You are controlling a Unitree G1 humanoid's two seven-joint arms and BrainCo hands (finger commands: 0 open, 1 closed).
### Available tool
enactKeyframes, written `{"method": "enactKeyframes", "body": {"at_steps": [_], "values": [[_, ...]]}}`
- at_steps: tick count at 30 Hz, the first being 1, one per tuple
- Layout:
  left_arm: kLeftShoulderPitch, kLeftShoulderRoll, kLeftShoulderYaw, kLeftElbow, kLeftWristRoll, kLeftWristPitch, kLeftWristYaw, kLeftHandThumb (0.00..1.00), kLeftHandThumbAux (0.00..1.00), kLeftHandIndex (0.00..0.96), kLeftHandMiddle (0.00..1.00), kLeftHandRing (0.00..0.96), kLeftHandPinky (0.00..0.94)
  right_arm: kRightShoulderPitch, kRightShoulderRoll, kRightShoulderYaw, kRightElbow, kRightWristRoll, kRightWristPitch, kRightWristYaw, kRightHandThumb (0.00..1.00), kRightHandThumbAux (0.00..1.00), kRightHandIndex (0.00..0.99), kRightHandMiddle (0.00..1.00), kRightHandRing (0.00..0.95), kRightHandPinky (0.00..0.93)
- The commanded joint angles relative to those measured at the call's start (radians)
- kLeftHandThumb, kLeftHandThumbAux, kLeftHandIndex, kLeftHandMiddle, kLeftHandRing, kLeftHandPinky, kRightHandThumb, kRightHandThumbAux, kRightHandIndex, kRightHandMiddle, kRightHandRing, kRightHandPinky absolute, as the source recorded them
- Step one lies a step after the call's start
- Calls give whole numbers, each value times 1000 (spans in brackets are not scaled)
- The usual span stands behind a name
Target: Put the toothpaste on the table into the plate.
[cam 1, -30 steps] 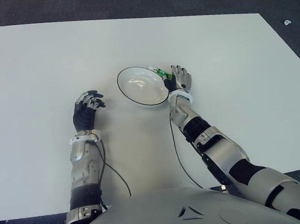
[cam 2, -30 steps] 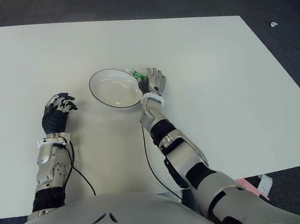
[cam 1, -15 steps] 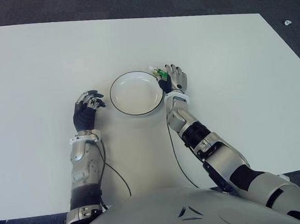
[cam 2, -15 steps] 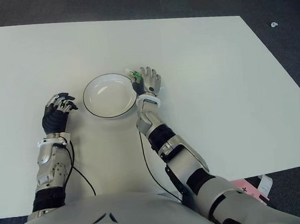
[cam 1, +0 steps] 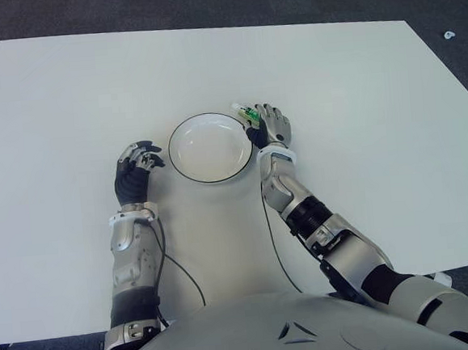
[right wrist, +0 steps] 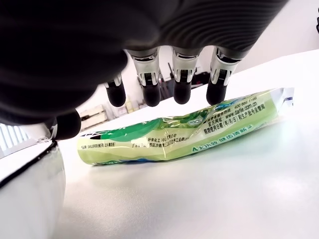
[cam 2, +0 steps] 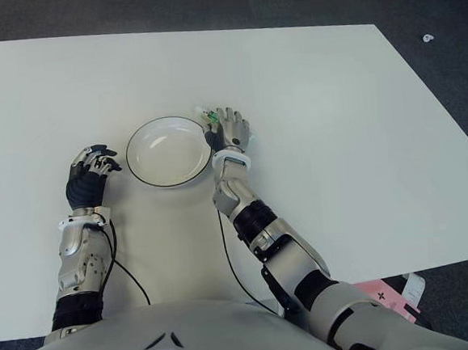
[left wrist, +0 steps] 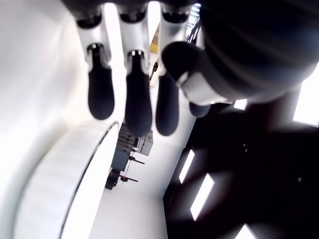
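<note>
Spanning nearly the whole eye view, the white table [cam 1: 356, 76] carries everything that matters. Near its middle sits the plate [cam 1: 209, 148], a shallow white dish with a dark rim and nothing in it.

The left hand [cam 1: 136, 168] shows to the left of the plate, apart from it; its fingers [left wrist: 137, 94] are curled and hold nothing. It takes no part in the work.

The right hand [cam 1: 270, 125] is just beside the plate's right rim. In its wrist view the fingertips [right wrist: 183, 89] hang spread above the toothpaste [right wrist: 184, 134] without closing on it, and a gap shows under most of them, so the hand is released and grasps nothing.

The toothpaste lies flat on the table, just outside the plate's far right rim, under the right hand. It is a small green tube in a clear glossy wrapper.

Handling, as a judgement:
- Weight: light; little grip force should be needed.
- Stiffness: the body probably yields under a squeeze, and the flat crimped end is thin and limp.
- Surface: the film looks slick, so a shallow fingertip pinch may slip.
- Hold point: across the fuller middle of the tube, thumb against fingers on its long sides, not at the flat end.
</note>
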Motion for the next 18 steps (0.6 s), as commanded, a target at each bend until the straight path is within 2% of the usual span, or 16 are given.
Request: {"method": "enactKeyframes", "body": {"at_steps": [1, 10, 15, 18], "values": [[57, -20, 2, 84, 13, 52, 26, 837, 677, 409, 490, 584, 551, 27, -7, 3, -20, -9, 10, 20, 651, 251, 0, 0, 0, 0], [49, -20, 0, 93, 5, 53, 18, 837, 678, 407, 491, 586, 549, 51, -34, -4, -72, -2, -40, 18, 634, 292, 0, 0, 0, 0], [43, -22, 1, 93, 4, 62, 25, 837, 678, 407, 492, 586, 549, 63, -90, -1, -98, 11, -146, 50, 636, 301, 0, 0, 0, 0], [42, -23, 1, 91, 4, 67, 31, 837, 677, 409, 491, 583, 547, 32, -195, -12, -30, 35, -318, 86, 631, 298, 0, 0, 0, 0]]}}
